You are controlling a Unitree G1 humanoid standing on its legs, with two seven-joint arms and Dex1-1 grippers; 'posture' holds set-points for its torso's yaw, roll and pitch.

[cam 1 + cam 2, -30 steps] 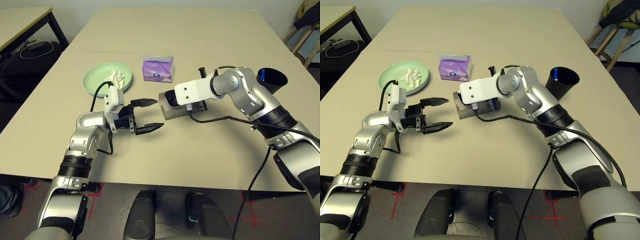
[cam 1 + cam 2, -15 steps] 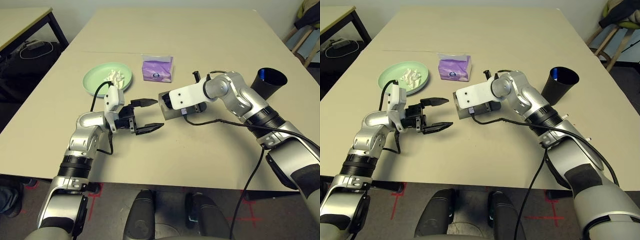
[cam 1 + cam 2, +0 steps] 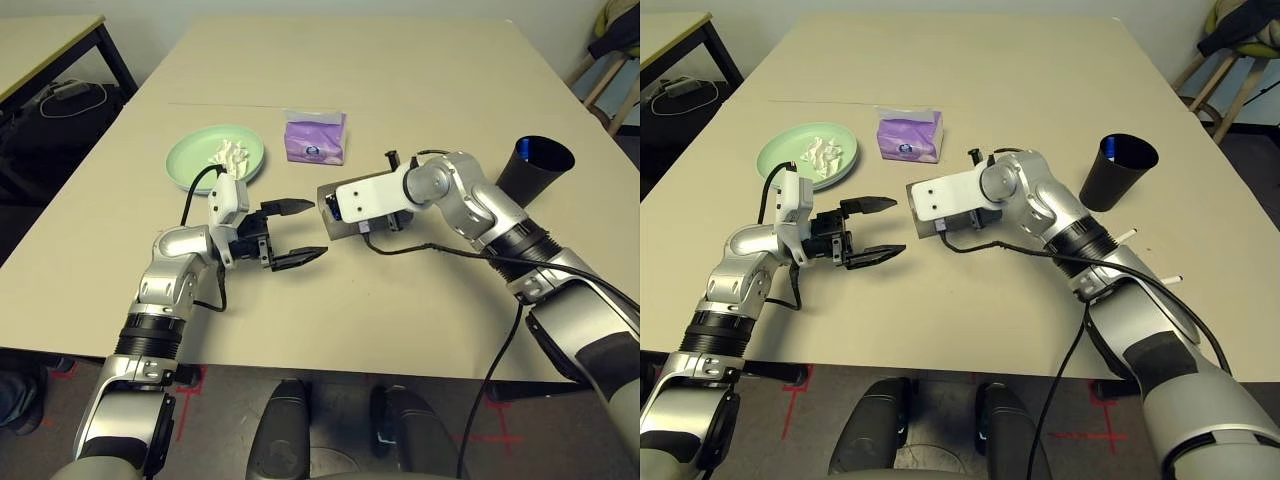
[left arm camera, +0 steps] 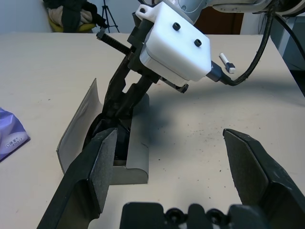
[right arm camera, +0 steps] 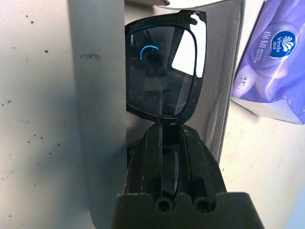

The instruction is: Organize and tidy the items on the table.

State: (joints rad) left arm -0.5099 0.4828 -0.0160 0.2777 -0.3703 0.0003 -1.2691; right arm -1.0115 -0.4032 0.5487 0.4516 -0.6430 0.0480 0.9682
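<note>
The grey-beige glasses case (image 3: 328,226) lies open at the middle of the table (image 3: 400,80). The black sunglasses (image 5: 164,71) sit inside it, between base and lid. My right gripper (image 5: 169,128) reaches into the case, shut on the sunglasses' frame. My left gripper (image 3: 320,227) hovers open just left of the case, holding nothing. The green plate (image 3: 185,160) at the back left carries crumpled white tissue (image 3: 232,153). A purple tissue pack (image 3: 315,138) stands behind the case. The black cup (image 3: 535,170) stands at the right. Two small white pens (image 3: 1127,235) lie near my right forearm.
A black-legged side desk (image 3: 50,40) stands off the far left corner, with cables (image 3: 75,95) on the floor under it. A wooden stool (image 3: 610,70) stands past the far right corner. My right arm's cable (image 3: 450,250) trails across the table in front of the case.
My right wrist has shifted slightly left and down over the case, and the elbow has swung clear of the cup. The left arm has not moved.
</note>
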